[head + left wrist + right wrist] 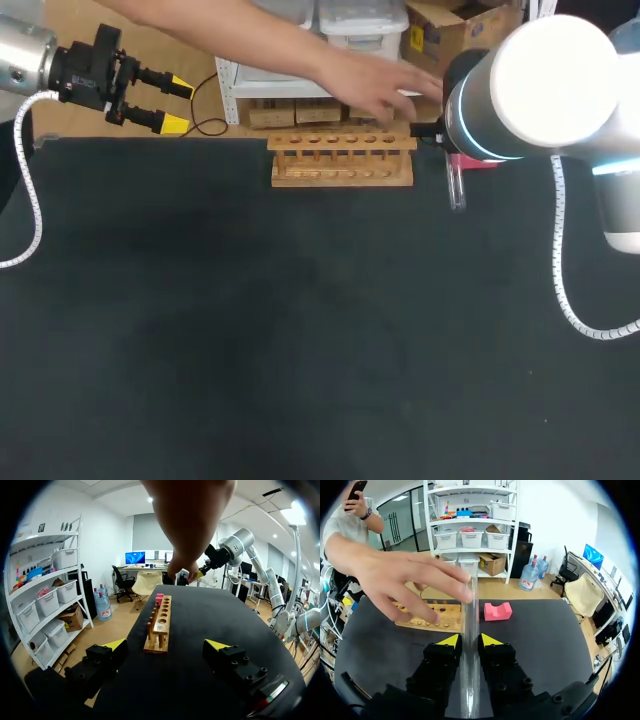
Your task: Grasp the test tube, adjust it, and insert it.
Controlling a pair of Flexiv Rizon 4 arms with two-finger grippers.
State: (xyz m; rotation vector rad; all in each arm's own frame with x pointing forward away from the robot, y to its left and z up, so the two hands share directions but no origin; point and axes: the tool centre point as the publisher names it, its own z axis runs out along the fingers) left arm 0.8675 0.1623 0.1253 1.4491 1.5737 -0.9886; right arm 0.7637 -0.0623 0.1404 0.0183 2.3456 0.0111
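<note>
A clear glass test tube [471,612] runs between the yellow-tipped fingers of my right gripper [470,641], which is shut on it. In the head view the tube [456,188] pokes out under my right arm's big white joint, which hides that gripper. The wooden rack [342,160] with a row of holes stands at the table's far edge, left of the tube. A person's hand [405,580] reaches over the rack, fingertips at the tube's far end. My left gripper [165,105] hangs open at the far left corner, holding nothing, with the rack [160,625] ahead of it.
A pink notched block [498,611] lies beside the rack's right end, just ahead of my right gripper. The person's forearm [230,35] crosses the far edge above the rack. The black tabletop [300,330] stretches out in front.
</note>
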